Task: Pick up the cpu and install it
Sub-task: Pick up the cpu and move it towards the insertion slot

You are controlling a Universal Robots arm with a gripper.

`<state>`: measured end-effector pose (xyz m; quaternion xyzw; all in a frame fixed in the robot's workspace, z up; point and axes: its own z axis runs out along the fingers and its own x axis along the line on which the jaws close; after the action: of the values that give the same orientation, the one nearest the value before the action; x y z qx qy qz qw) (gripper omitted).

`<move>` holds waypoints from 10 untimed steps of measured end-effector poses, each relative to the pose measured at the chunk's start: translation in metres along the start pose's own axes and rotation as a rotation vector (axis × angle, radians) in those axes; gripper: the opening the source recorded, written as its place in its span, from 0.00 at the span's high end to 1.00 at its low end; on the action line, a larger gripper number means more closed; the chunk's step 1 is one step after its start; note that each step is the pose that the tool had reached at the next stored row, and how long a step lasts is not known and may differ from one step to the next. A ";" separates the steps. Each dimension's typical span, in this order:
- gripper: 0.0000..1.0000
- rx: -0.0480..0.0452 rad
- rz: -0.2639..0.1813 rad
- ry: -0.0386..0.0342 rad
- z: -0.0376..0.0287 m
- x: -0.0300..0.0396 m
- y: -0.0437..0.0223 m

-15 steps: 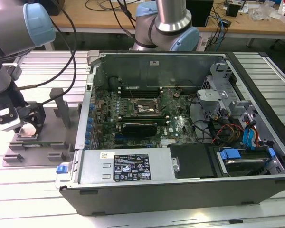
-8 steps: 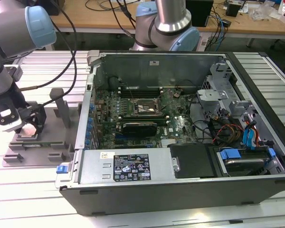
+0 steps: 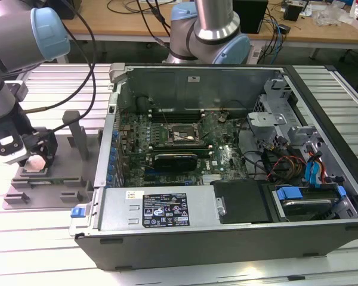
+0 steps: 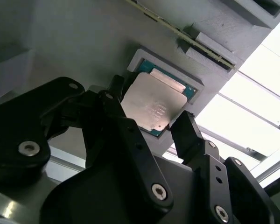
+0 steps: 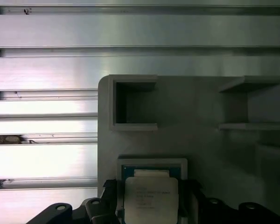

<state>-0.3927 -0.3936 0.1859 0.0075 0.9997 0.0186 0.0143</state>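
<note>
setting: ribbed aluminium table [image 3: 48,250]; wooden desks with loose cables along the back.

item 1, computer case [image 3: 167,253]: lies on its side on the table with the side panel off. the green motherboard [image 3: 227,161] is exposed, with a black square socket frame [image 3: 180,136] near its middle. drive bays with blue tabs sit at the exterior view's right.

item 2, grey fixture plate [image 3: 48,192]: rests flat on the table just beside the case, at the exterior view's left. it carries raised grey blocks [image 3: 77,134] and open rectangular pockets [image 5: 133,105].

item 3, cpu [image 4: 151,105]: pale silvery metal top on a green substrate. it lies flat in a shallow square recess of the fixture plate, and the recess rim frames it in both wrist views [image 5: 151,200]. it is well apart from the socket frame.

item 4, gripper [image 4: 150,104]: black, on the grey and blue arm [image 3: 12,36], low over the fixture plate at the exterior view's left [image 3: 36,156]. its fingers [image 4: 107,112] are spread, one on each side of the cpu and close to its edges, not clamped on it. whether they touch those edges cannot be told.
</note>
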 end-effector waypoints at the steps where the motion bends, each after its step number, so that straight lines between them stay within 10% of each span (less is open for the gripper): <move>1: 0.32 0.0000 0.000 0.0001 0.0000 0.0000 0.0000; 10: 0.32 0.0009 0.007 -0.0002 0.0005 0.0008 -0.0006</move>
<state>-0.3935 -0.3941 0.1853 0.0108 0.9997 0.0182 0.0143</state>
